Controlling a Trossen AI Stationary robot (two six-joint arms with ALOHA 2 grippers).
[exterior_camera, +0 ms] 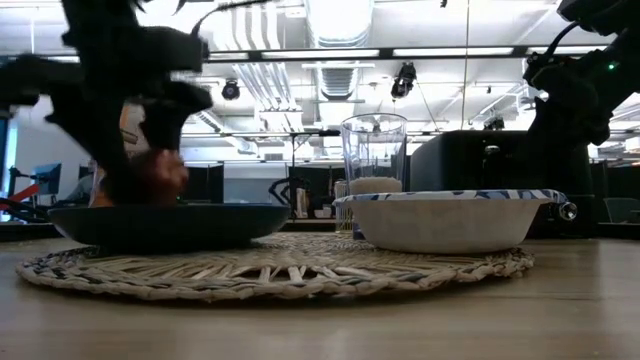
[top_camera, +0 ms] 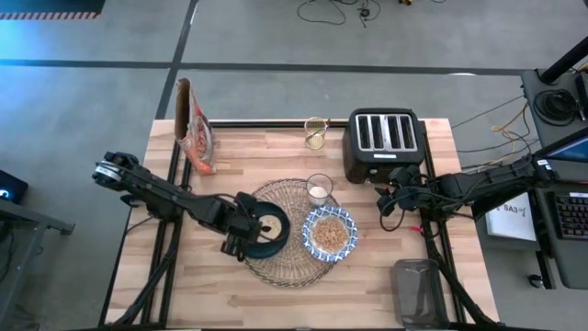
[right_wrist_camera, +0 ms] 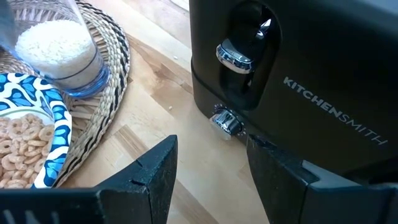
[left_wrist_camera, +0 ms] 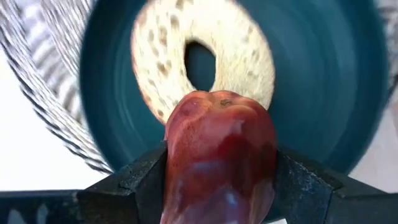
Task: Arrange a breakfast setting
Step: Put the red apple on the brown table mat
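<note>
Placemat [top_camera: 287, 232] first: round woven straw, with the rest of the setting on it. The dark teal plate [top_camera: 273, 241] sits on its left part with a bagel [left_wrist_camera: 202, 59] lying flat in the middle. Left end effector [top_camera: 246, 230] is right over the plate's left side, fingers [left_wrist_camera: 140, 183] clamped on a shiny red apple [left_wrist_camera: 219, 155], held just off the bagel as far as the wrist view shows. The low view blurs whether the apple touches the plate, so can't say.

Next to the plate, on the mat's right part, is the blue-and-white patterned bowl [top_camera: 330, 233] full of cereal rings. Just behind the bowl stands the small clear glass [top_camera: 319, 189], white stuff in the bottom, on the mat's far rim.

Right end effector [top_camera: 397, 197] hovers off to the right of the mat, fingers spread apart and holding nothing, just in front of the black toaster [top_camera: 384, 142].

Farther back, a second glass [top_camera: 316, 132] sits near the far edge, and a snack bag [top_camera: 194, 129] stands at the far left.
</note>
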